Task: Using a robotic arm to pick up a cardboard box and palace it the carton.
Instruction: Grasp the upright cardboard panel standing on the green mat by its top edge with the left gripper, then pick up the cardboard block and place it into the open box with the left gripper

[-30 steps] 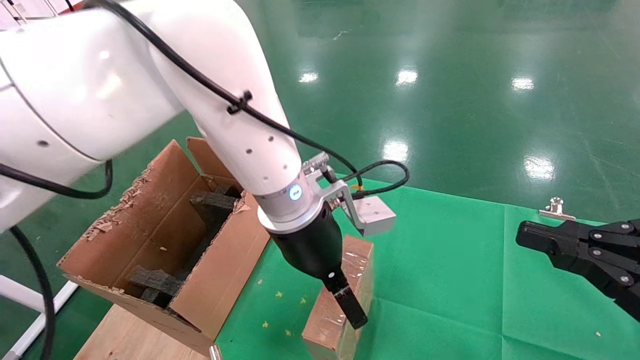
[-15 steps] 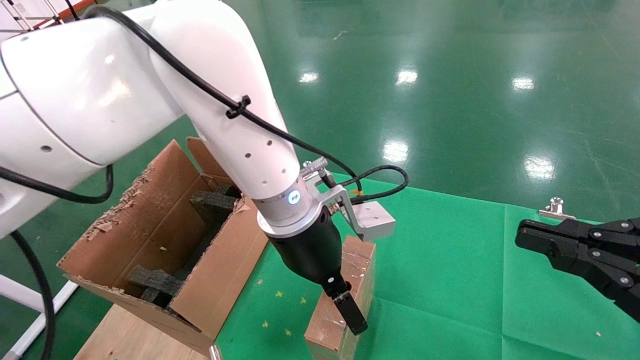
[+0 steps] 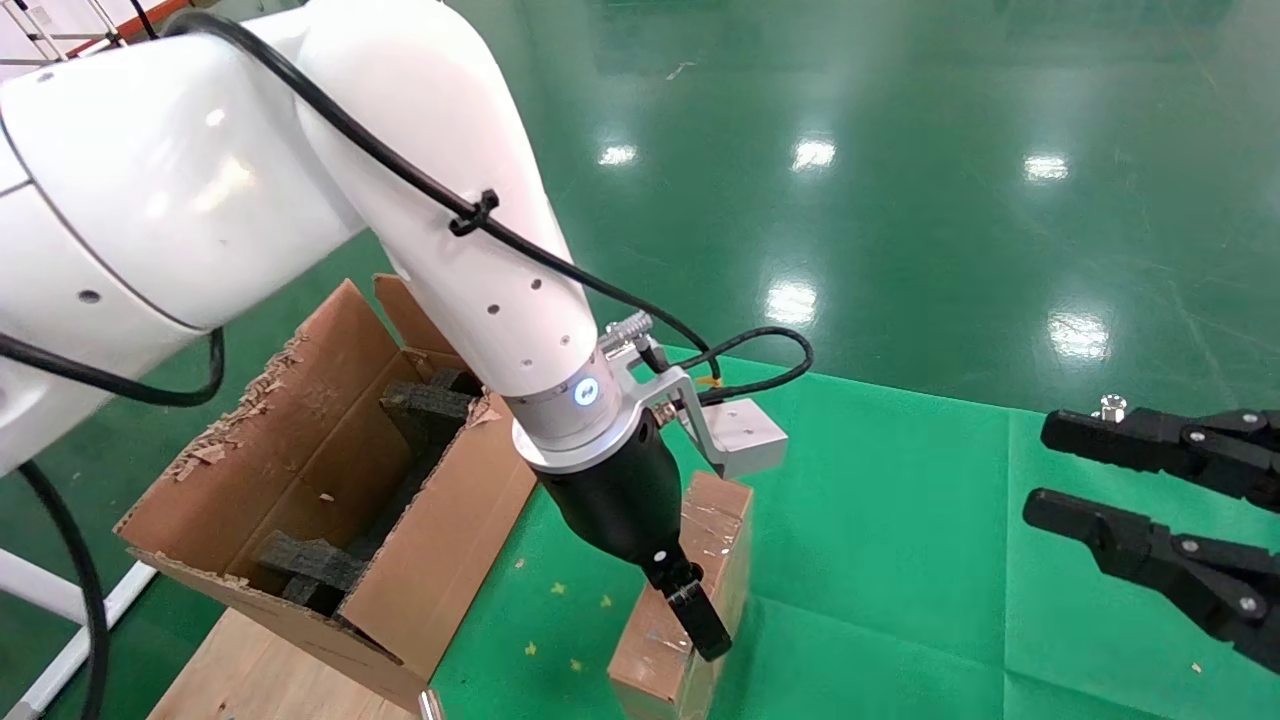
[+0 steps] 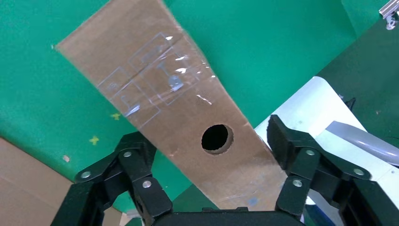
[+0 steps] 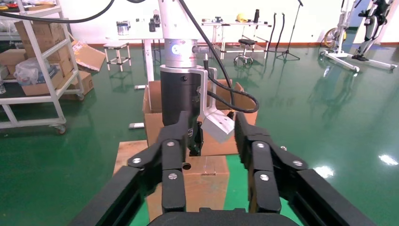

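The job is at the grabbing step. The left pincer (image 3: 690, 610), on the white robotic arm (image 3: 480, 270), is down over the cardboard box (image 3: 690, 590). In the left wrist view its black fingers (image 4: 141, 183) sit one on each side of the box's thin edge with small gaps showing, so they are apart and not squeezing yet. The box stands on its thin side on the green bench (image 3: 900, 560), near the front and just right of the carton (image 3: 330, 480), which sits at the left end of the bench. My guess is that the next move is to close the fingers on the two wide faces, lift the box straight up, carry it left over the carton's rim and lower it between the grey foam blocks (image 3: 425, 405). The box is small, flat and brown, with shiny clear tape (image 4: 155, 80) on it and a round hole (image 4: 217, 138) in its thin edge. The tape looks slippery, so the squeeze may need to be firm. The carton is big and long, with a torn, ragged rim and bits of card flaking off. The right pincer (image 3: 1090, 480) waits far off at the right with its black fingers spread apart, holding nothing.
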`<state>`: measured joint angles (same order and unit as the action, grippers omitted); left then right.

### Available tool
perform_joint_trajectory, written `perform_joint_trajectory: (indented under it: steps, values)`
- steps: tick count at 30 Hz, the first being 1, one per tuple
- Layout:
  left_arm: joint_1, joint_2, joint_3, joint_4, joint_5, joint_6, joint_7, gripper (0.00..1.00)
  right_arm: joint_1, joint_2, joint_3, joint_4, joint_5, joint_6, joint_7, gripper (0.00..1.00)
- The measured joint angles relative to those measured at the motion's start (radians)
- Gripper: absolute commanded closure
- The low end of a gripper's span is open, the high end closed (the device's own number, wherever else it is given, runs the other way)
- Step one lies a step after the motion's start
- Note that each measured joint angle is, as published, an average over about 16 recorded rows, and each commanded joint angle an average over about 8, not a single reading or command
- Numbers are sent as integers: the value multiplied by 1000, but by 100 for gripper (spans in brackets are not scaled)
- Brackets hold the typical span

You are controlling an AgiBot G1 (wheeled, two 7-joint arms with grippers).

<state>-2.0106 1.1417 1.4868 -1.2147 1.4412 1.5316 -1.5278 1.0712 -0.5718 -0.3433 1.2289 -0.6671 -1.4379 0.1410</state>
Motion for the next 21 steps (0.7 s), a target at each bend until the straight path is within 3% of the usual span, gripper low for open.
perform_joint_trajectory:
  steps: [13, 21]
  values:
    - [-12, -11, -4, -5, 6, 0, 5, 100, 0, 0, 0, 0, 0, 0, 0, 0]
    - [-84, -87, -42, -28, 12, -16, 45, 100, 0, 0, 0, 0, 0, 0, 0, 0]
